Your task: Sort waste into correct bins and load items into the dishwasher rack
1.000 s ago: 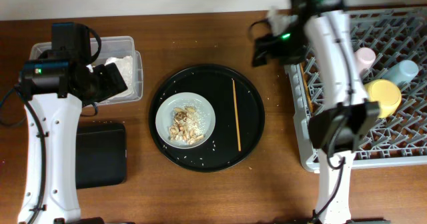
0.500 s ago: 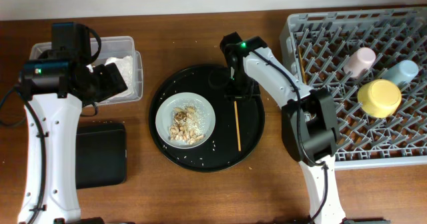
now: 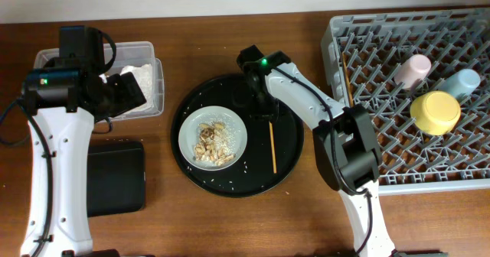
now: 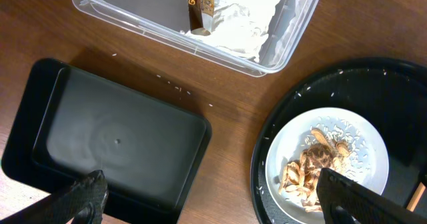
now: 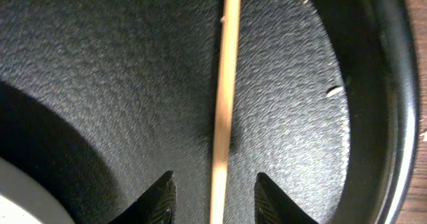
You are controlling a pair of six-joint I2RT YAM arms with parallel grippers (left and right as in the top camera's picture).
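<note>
Chopstick is laid flat on the round tray, just right of the plate. Its long axis runs near to far, with the far end under the right gripper. It is thin, straight, pale wood. The right fingers are spread and straddle it. The left gripper is held wide apart.

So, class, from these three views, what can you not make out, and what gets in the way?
Overhead: the fingertips of the right gripper are hidden beneath its own wrist.
Right wrist: both ends of the chopstick are cut off by the top and bottom edges.
Left wrist: the wrapper in the clear box is cut by the top edge, its print incomplete.
Overhead: the left arm covers part of the small black tray.
</note>
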